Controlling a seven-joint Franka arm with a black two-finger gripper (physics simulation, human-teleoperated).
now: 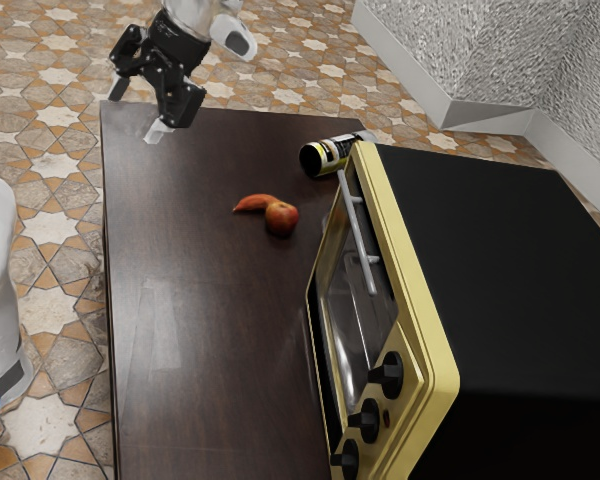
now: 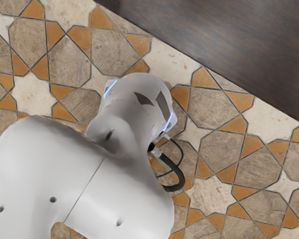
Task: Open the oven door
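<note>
- Gripper (image 1: 138, 108): fingers spread apart, nothing between them; over the table's far corner at the exterior view's upper left, well apart from the oven.
- Oven (image 1: 500, 240): on the exterior view's right, door (image 1: 352, 305) facing the exterior view's left, looks closed; handle (image 1: 357, 235) untouched.
- Table (image 1: 200, 320): apple (image 1: 281, 218) touching an orange-red carrot-like item (image 1: 252, 203); can (image 1: 322, 158) on its side near oven.
- Wrist view: arm (image 2: 79, 174), tiled floor (image 2: 209, 149), table edge.

A kitchen, by its yellow-framed oven (image 1: 500, 220), apple (image 1: 282, 218) and tiled floor (image 1: 50, 60).
</note>
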